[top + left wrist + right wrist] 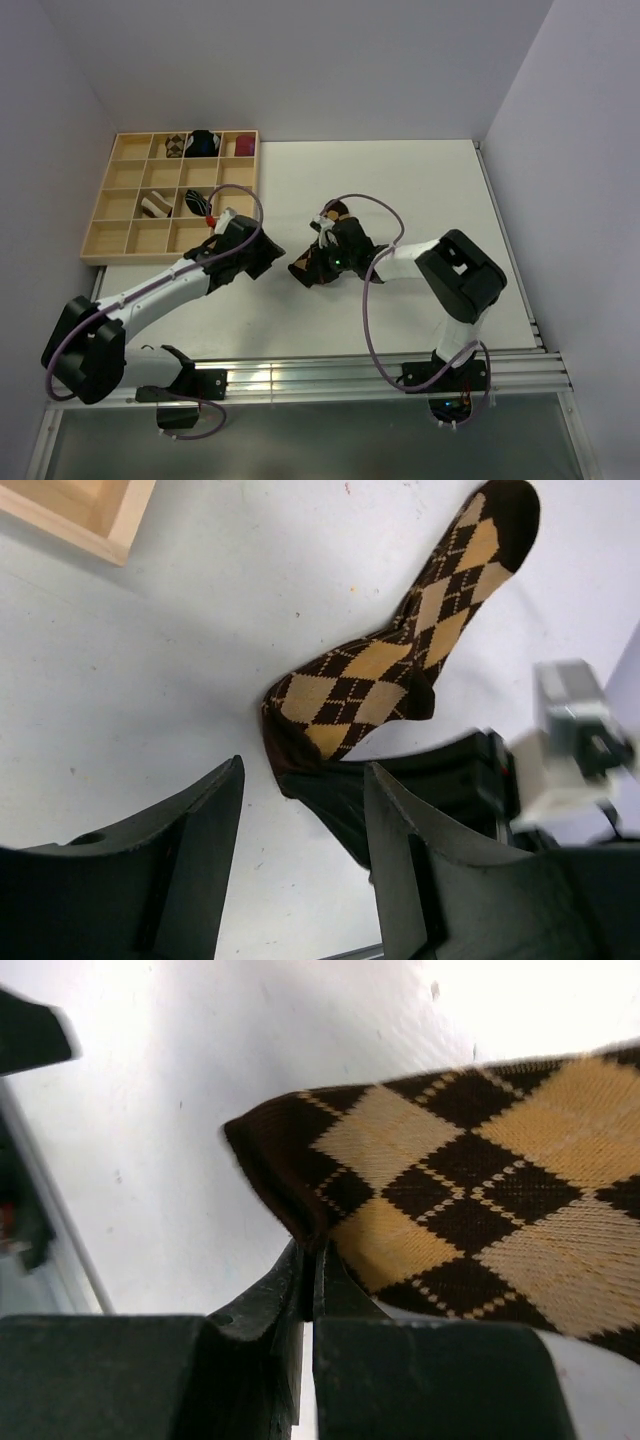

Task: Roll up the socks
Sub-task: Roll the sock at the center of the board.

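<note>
A brown-and-tan argyle sock (370,680) lies stretched out on the white table (420,200), its dark toe (336,209) pointing away. My right gripper (312,1260) is shut on the dark cuff edge of this sock (470,1180), low over the table. Just left of the cuff hovers my left gripper (305,768), open, with the held cuff edge showing below between its fingers (215,820). In the top view the left gripper (280,255) faces the right gripper (310,268) across the cuff. A rolled brown-and-cream striped sock (155,206) and a black thin-striped one (197,201) sit in the tray.
A wooden compartment tray (120,235) stands at the back left. Its back row holds a small patterned bundle (175,146), a black-and-blue bundle (204,143) and a maroon bundle (244,146). Grey walls close in the table, and a metal rail (330,378) runs along the near edge.
</note>
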Available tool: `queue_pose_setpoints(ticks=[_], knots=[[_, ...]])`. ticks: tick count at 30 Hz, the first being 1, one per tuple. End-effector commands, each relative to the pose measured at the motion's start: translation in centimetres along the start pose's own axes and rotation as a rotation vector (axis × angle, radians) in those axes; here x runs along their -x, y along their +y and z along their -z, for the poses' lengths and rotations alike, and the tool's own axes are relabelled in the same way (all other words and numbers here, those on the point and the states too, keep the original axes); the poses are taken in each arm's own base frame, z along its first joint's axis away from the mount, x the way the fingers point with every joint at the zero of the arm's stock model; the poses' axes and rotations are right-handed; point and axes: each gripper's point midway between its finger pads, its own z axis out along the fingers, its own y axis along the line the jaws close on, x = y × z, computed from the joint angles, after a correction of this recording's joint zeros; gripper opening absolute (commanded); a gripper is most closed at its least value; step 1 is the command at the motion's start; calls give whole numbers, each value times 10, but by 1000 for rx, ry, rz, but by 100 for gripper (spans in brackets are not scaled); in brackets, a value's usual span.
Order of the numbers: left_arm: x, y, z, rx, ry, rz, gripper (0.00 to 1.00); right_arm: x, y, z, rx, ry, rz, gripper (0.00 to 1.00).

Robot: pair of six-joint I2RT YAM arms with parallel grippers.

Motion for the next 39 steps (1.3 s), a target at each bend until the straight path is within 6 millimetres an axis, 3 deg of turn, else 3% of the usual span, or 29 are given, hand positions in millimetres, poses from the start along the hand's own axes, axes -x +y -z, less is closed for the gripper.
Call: queue_pose_setpoints(ticks=[1,2,13,22,33,39], knots=[[9,-12,6,-111,-59,35,56,-3,19,-2,179,73,-141,0],[9,-16,7,-144,-62,37,56,-7,16,-4,192,92,-170,0],[-32,5,-16,-127,59,-26,51,-28,-10,-6,236,183,-463,0],[-48,21,-31,-84,95,-60,35,-29,-20,-6,224,189,-504,0],[-62,18,-45,-119,140,-112,46,-29,-23,-7,214,194,-509,0],[-59,24,-59,-64,119,-121,45,-28,-24,-6,207,192,-500,0]])
